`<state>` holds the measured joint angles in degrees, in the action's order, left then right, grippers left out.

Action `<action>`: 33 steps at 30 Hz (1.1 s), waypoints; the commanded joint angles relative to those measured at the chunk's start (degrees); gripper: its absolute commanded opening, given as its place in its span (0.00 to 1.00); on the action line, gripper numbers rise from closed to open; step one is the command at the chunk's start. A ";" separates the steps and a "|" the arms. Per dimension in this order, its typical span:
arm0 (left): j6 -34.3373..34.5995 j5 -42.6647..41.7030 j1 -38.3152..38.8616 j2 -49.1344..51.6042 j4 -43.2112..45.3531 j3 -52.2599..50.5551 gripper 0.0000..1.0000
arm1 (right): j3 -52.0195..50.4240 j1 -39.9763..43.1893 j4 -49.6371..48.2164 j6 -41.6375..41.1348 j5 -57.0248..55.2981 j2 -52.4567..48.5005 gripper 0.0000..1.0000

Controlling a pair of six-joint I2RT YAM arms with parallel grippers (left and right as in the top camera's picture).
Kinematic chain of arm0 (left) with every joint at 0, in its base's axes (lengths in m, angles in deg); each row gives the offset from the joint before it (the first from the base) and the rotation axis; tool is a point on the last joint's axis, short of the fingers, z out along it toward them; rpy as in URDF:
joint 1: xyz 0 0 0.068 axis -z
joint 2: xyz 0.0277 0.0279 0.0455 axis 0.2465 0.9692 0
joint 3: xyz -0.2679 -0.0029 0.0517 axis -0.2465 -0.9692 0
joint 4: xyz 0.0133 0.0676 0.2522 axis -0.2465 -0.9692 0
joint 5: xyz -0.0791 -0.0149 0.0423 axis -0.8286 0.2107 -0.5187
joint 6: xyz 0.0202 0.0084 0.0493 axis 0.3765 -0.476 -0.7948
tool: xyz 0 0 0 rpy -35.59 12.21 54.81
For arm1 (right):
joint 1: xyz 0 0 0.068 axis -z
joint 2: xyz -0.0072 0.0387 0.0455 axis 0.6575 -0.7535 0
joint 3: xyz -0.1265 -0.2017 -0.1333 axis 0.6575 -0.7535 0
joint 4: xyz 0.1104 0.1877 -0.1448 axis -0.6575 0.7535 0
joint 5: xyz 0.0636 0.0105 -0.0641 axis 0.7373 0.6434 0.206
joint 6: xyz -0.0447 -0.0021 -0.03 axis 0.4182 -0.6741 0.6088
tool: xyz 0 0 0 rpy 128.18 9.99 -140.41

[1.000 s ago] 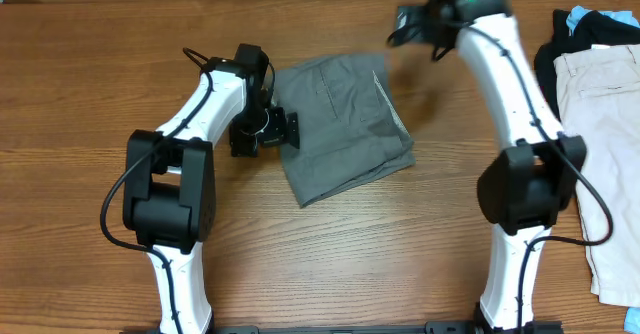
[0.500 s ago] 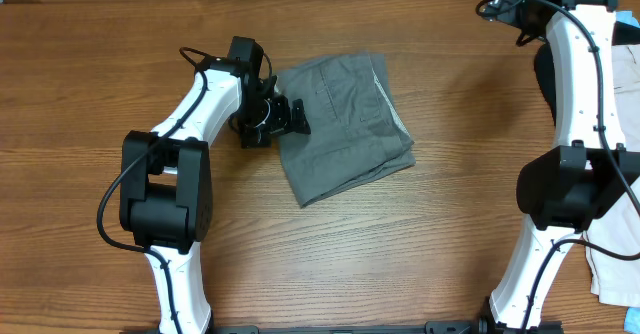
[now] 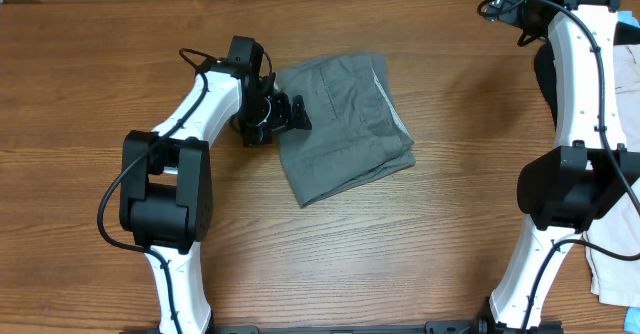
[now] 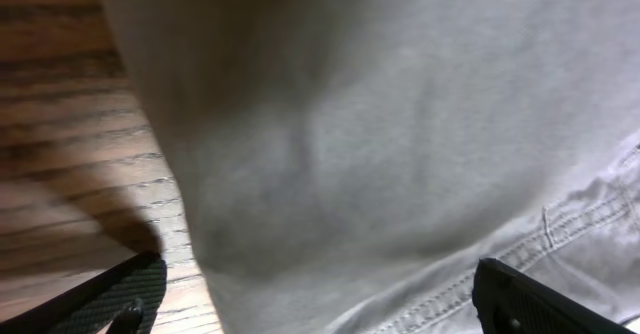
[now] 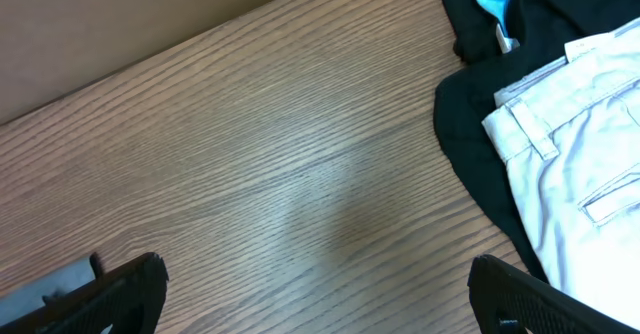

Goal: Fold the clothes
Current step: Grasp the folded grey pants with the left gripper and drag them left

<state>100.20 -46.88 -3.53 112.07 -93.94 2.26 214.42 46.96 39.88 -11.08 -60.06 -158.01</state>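
The folded grey shorts (image 3: 345, 124) lie mid-tabletop (image 3: 400, 244); the left claw (image 3: 290, 114), fingers spread open, straddles their left edge, gripping nothing. Farther off, the right claw (image 5: 318, 279) hangs open and empty beside the unfolded pile (image 5: 570, 144)

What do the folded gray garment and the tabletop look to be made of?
The folded gray garment looks like matte woven cotton twill: stitched seams and soft creases show in the left wrist view. The tabletop looks like wood or wood-grain laminate, smooth with a faint sheen; grain lines show, but not which.
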 commanded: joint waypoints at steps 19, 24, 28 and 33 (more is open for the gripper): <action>2.80 5.20 -0.35 -1.77 5.01 -0.50 0.11 | 1.20 -0.13 -0.09 -0.26 -0.42 1.33 1.00; 4.96 6.64 -3.10 -1.77 9.73 -0.50 0.04 | 1.20 -0.13 -0.09 -0.26 -0.42 1.31 1.00; 8.55 8.00 -7.37 -1.77 12.13 -0.50 0.04 | 1.20 -0.13 -0.09 -0.26 -0.42 1.33 1.00; 10.99 11.80 -14.88 -1.75 14.45 -0.50 0.04 | 1.20 -0.13 -0.09 -0.26 -0.42 1.33 1.00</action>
<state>107.74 -40.28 -12.62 112.07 -80.56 1.96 214.42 46.96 39.88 -11.06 -60.06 -158.01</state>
